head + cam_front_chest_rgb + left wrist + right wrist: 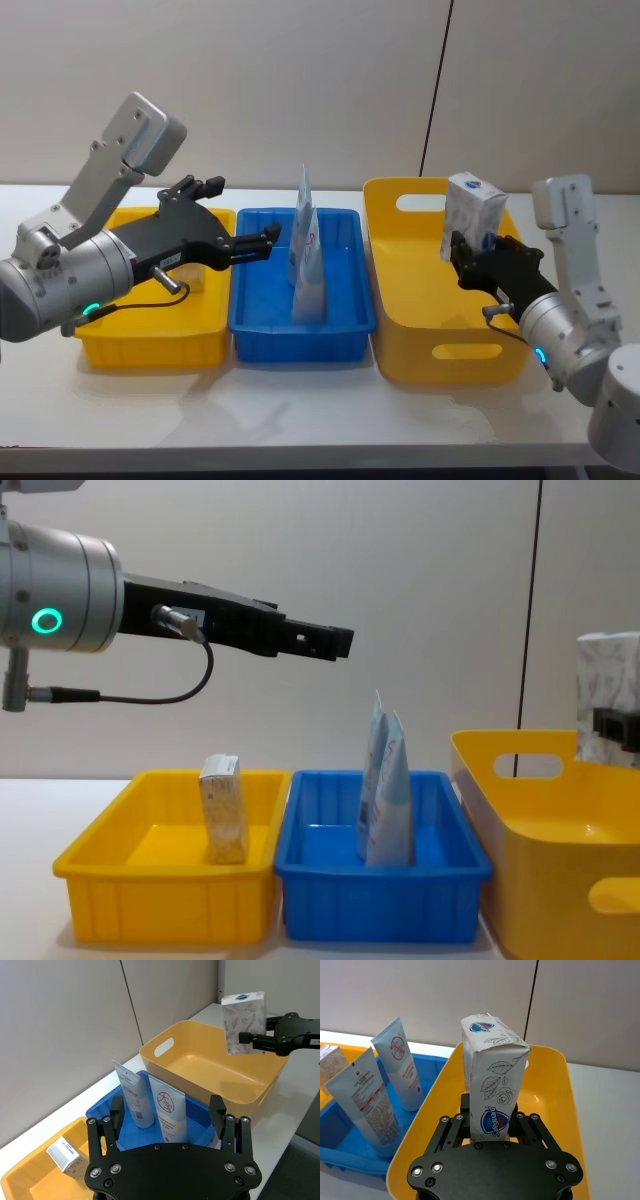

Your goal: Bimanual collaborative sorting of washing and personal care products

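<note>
Sorting station at mid-transfer. Three bins stood in a row on the tabletop: a small yellow bin toward the left edge, a blue bin at the middle, and a large yellow bin toward the right edge.

The right gripper was clamped on the lower part of a leaf-printed pack, holding it upright above the large yellow bin and clear of its rim. The left gripper hovered with its fingers apart above the border between the small yellow and blue bins, holding nothing. Two pale-blue tubes stood upright in the blue bin, leaning together. A second pack stood on end in the small yellow bin.

The step in hand was probably a placing of the held pack in the large yellow bin beneath it. Done well, this would:
- keep the pack upright and clear of the bin's rim on the way down, which could tip it;
- have the left gripper stay clear while the right gripper lowers the pack into the large yellow bin;
- have the right gripper release only once that grip was firm, because the soft wrapper might yield or slip.
</note>
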You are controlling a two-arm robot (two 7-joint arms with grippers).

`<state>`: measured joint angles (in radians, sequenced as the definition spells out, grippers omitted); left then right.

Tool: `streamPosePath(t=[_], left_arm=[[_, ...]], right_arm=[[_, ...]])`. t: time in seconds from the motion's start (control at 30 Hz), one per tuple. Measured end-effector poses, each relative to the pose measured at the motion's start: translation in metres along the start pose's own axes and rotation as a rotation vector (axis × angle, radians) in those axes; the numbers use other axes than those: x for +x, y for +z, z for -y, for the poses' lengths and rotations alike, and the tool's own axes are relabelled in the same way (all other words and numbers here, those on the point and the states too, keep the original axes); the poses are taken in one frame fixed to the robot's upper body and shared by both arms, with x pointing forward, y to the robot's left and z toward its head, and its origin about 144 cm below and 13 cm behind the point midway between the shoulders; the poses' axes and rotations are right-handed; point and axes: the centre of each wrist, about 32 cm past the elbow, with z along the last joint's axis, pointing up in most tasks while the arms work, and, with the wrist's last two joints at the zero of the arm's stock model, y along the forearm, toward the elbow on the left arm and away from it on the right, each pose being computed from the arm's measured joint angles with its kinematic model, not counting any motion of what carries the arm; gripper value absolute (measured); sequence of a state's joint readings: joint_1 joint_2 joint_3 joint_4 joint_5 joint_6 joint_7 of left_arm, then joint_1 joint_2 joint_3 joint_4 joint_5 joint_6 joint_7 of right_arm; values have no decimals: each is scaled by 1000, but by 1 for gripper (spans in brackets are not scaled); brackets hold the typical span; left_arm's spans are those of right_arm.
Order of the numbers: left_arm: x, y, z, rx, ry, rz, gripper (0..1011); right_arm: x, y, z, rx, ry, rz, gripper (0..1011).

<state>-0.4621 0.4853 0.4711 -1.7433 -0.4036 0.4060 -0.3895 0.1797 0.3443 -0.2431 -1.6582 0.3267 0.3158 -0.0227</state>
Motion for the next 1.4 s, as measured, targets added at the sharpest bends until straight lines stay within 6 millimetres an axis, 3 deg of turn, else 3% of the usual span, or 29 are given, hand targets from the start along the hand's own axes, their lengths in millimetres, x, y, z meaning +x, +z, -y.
streamPosePath(t=[0.57,1.03,1.27,1.4], left_arm=[[0,0,0,1,2,-2,1002],[0,0,0,1,2,-2,1001],[0,0,0,1,2,-2,1001],[0,0,0,1,2,-2,1001]], right_arm=[[-2,-3,-18,-25,-3,19,367],[-2,-4,-22,-30,-4,23,845],[-2,-4,-22,-31,-4,24,990],[-2,-4,-23,-31,-2,24,1003]])
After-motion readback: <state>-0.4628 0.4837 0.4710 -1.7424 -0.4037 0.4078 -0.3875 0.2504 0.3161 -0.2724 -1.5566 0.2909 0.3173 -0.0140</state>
